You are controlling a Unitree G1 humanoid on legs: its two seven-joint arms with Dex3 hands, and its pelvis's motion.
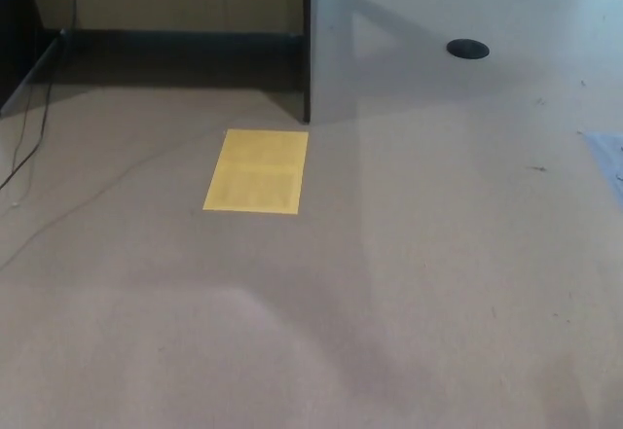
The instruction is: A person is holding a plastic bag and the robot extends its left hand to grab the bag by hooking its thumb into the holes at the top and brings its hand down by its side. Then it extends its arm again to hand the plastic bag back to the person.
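Observation:
No plastic bag and no person show in the head view. Neither of my hands nor any part of my arms is in the picture. Only the floor lies before me, with soft shadows falling across its lower half.
A yellow rectangular sheet (257, 170) lies flat on the grey floor (438, 273). A dark panel edge (307, 50) stands upright behind it, with a shadowed recess to its left. A black cable (31, 147) trails at far left. A round dark floor port (467, 50) sits at back right.

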